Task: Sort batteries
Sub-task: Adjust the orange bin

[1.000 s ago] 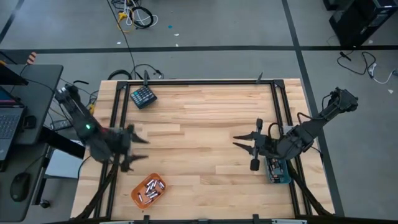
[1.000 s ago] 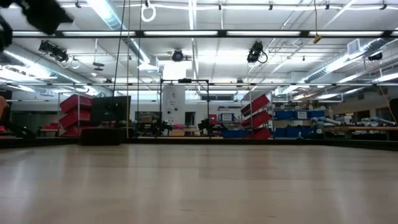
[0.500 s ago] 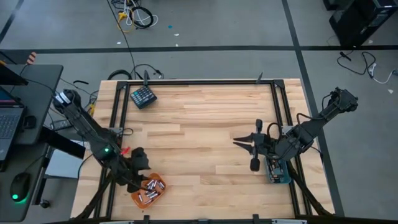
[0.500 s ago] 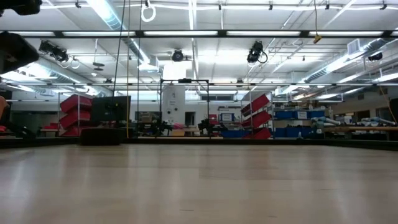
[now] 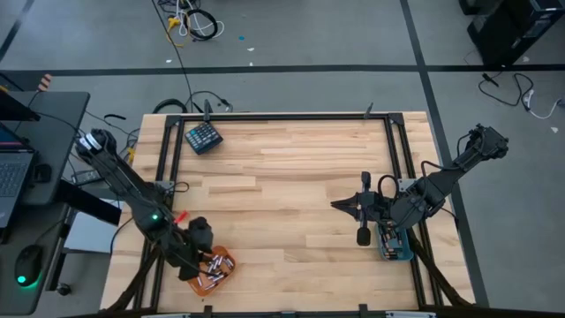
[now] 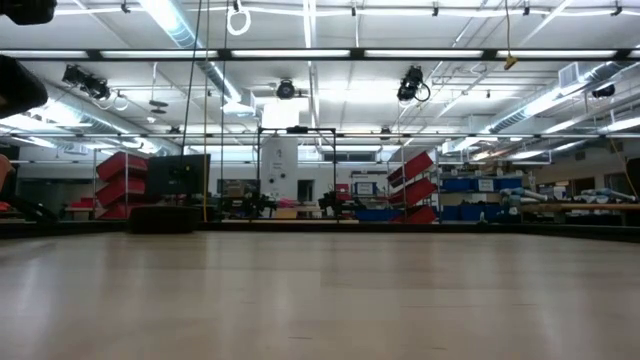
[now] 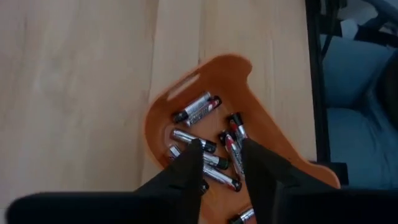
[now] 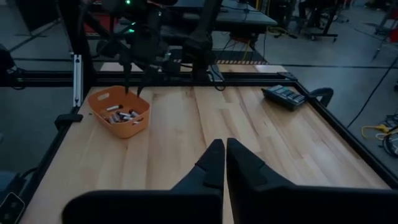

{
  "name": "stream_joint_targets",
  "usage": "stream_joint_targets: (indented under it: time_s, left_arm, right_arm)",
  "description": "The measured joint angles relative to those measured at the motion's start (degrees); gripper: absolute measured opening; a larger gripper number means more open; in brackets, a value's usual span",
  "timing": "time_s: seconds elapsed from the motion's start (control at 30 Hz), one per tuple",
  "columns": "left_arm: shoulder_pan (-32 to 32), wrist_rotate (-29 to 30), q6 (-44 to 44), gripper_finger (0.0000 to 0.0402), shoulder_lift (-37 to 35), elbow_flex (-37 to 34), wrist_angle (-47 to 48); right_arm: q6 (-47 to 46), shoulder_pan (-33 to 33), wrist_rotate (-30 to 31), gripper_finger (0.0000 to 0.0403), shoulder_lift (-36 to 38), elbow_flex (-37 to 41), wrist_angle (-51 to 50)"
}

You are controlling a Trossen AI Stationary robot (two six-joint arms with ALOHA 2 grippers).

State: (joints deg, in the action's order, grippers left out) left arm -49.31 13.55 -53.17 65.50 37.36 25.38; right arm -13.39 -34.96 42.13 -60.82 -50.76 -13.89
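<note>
**Left gripper above the battery tray; right gripper closed over the counter**

The batteries [image 7: 205, 140] lie loose in an orange tray [image 5: 225, 261] at the near left corner of the wooden counter [image 5: 282, 177]. The left gripper [image 7: 221, 152] is still above this tray, fingers partly spread, not yet around any cells. The right gripper [image 5: 340, 205] hangs above the right half of the counter, fingers pressed together and holding nothing. Beside it, at the right edge, sits a teal tray [image 5: 393, 243]. A dark keypad-like block [image 5: 203, 138] rests near the far left corner.
</note>
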Motion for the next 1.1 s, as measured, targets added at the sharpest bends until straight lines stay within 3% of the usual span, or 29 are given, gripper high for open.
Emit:
stream_joint_targets:
  time_s: [0.3,0.53,0.8,1.1]
  left_arm:
    - [0.59,-3.71,0.48,0.0007,5.18,-0.04,0.0]
    - [2.43,-2.9,1.99,0.0001,9.79,-0.07,0.81]
    - [2.83,-2.6,1.52,0.0,9.89,0.33,4.04]
    - [2.83,-1.29,-3.07,0.0,9.89,5.45,21.79]
  right_arm:
    - [0.35,0.0,-0.24,0.0002,0.0,0.0,0.0]
    - [0.44,0.0,-0.26,0.0002,0.0,0.0,0.0]
    - [0.06,0.0,-0.41,0.0002,0.0,0.0,-0.01]
    - [0.06,0.0,-0.41,0.0002,0.0,0.0,-0.04]
